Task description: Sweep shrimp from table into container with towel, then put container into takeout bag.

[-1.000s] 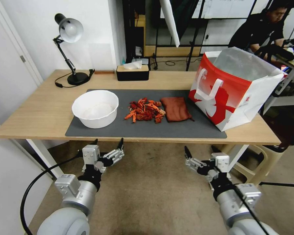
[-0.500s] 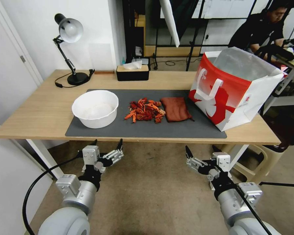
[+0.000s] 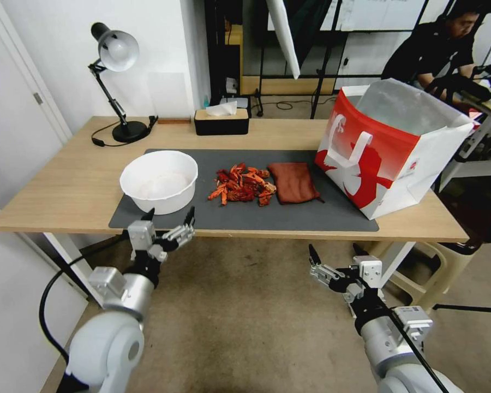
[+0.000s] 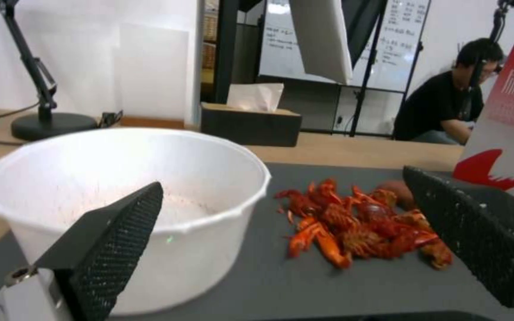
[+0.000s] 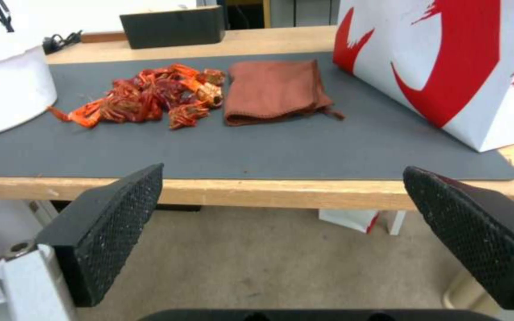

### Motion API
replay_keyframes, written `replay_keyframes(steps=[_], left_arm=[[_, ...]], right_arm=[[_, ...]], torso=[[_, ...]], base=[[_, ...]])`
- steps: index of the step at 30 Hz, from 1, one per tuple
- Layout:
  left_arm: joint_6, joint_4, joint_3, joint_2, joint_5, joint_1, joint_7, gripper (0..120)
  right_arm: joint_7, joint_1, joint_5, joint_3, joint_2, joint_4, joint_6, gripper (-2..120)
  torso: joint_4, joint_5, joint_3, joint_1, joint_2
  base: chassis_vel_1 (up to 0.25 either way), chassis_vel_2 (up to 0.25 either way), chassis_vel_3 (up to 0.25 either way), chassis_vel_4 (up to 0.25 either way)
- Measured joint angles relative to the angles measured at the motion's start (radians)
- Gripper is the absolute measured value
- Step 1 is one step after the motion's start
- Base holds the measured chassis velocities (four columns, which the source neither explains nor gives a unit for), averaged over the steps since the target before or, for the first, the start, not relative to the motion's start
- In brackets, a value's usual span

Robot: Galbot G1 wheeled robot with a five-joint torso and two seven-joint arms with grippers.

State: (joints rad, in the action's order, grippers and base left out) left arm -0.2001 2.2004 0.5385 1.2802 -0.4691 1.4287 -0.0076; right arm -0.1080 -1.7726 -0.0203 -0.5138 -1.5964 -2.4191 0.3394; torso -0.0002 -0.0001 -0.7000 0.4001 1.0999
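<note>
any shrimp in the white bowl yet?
No: in the left wrist view the container holds no shrimp, and the shrimp lie in a pile on the dark mat beside it.

The left gripper (image 3: 169, 214) hovers at the table's (image 3: 60, 191) near edge, jaws apart; the right gripper (image 3: 333, 252) hangs in front of it, likewise spread.

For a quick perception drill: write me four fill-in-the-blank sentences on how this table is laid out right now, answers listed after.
1. The shrimp lie between the white container and the ____.
2. The takeout bag stands ____, mouth open.
3. The left gripper, fingers ____, is nearest the container.
4. The right gripper hangs ____ the table edge.

Missing words: towel; upright; open; in front of
</note>
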Motion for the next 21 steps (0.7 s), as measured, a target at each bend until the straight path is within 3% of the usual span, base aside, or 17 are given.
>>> replay_keyframes(steps=[5,6,9,10,13,14,17,18,21], left_arm=[[-0.016,-0.05,0.014,-0.089,-0.049,-0.066,0.0,100],[-0.016,-0.05,0.014,-0.089,-0.049,-0.066,0.0,100],[-0.037,-0.097,0.008,-0.167,-0.108,-0.125,-0.009,100],[-0.037,-0.097,0.008,-0.167,-0.108,-0.125,-0.009,100],[-0.047,-0.151,0.002,-0.274,-0.153,-0.19,-0.002,100],[-0.047,-0.151,0.002,-0.274,-0.153,-0.19,-0.002,100],[-0.056,-0.206,-0.006,-0.373,-0.179,-0.269,0.038,100],[-0.056,-0.206,-0.006,-0.373,-0.179,-0.269,0.038,100],[-0.067,-0.259,-0.014,-0.443,-0.186,-0.347,0.136,100]], right_arm=[[0.0,-0.001,0.008,0.004,-0.002,0.007,-0.004,100],[0.0,-0.001,0.008,0.004,-0.002,0.007,-0.004,100],[-0.004,0.003,0.014,0.004,-0.007,0.02,-0.013,100],[-0.004,0.003,0.014,0.004,-0.007,0.02,-0.013,100],[-0.01,0.012,0.017,0.004,-0.011,0.037,-0.021,100],[-0.01,0.012,0.017,0.004,-0.011,0.037,-0.021,100],[-0.013,0.016,0.024,0.004,-0.011,0.05,-0.024,100],[-0.013,0.016,0.024,0.004,-0.011,0.05,-0.024,100],[-0.014,0.016,0.03,0.004,-0.012,0.058,-0.027,100]], torso=[[0.0002,-0.0002,0.0,0.0,0.0],[0.0002,-0.0002,0.0,0.0,0.0],[0.0001,-0.0002,0.0,0.0,0.0],[0.0001,-0.0002,0.0,0.0,0.0],[0.0002,0.0,0.0,0.0,0.0],[0.0002,0.0,0.0,0.0,0.0],[0.0001,-0.0001,0.0,0.0,0.0],[0.0001,-0.0001,0.0,0.0,0.0],[0.0001,-0.0002,0.0,0.0,0.0]], base=[[0.0,0.0,0.0,0.0],[0.0,0.0,0.0,0.0],[0.0,0.0,0.0,0.0],[0.0,0.0,0.0,0.0],[0.0,0.0,0.0,0.0],[0.0,0.0,0.0,0.0],[0.0,0.0,0.0,0.0],[0.0,0.0,0.0,0.0],[0.0,0.0,0.0,0.0]])
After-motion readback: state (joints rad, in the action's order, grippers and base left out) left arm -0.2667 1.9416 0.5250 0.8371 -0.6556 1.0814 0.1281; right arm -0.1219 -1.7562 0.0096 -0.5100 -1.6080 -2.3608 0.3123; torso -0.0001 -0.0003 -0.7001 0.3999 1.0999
